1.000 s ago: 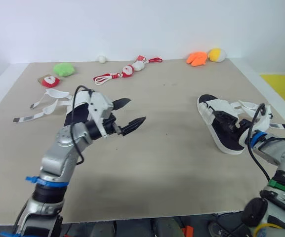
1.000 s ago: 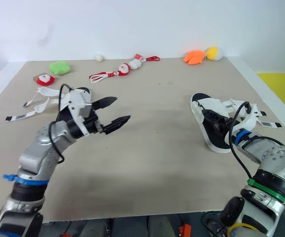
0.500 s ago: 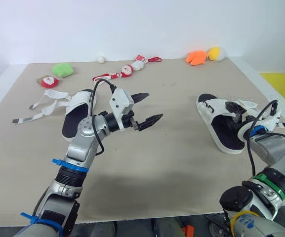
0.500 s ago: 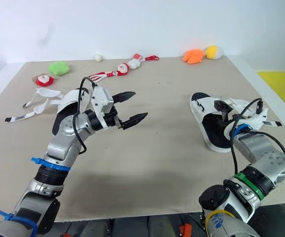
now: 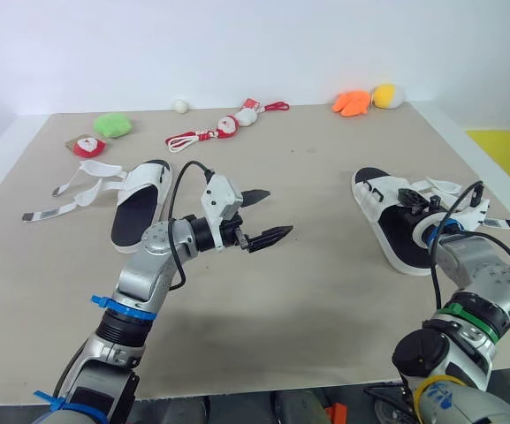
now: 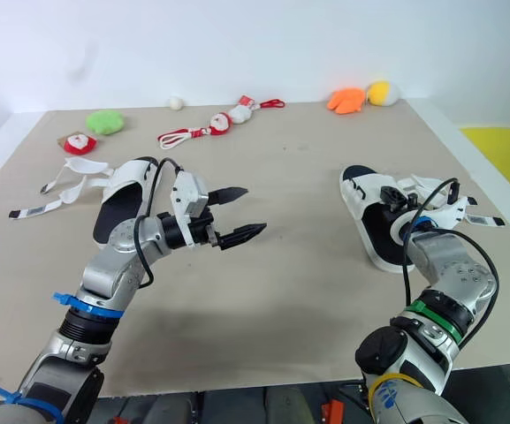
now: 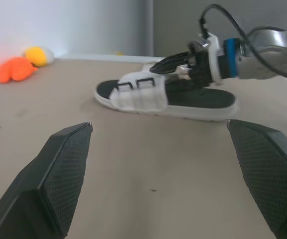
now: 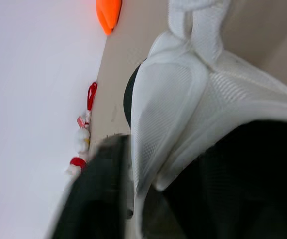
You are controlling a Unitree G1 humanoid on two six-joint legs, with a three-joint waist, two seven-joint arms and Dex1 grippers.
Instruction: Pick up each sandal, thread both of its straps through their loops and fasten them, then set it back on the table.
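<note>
One sandal lies on the table by the right gripper, grip unclear, while the left gripper is wide open and empty, so a loose strap may slip.

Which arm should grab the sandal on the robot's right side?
The right arm: the right gripper is at that sandal; the left gripper hovers open over the table, apart from it.

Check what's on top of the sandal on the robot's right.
The right gripper sits over the sandal's black footbed, its fingers at the edge of the white upper; the part beneath it is covered, so any grasp is unclear.
</note>
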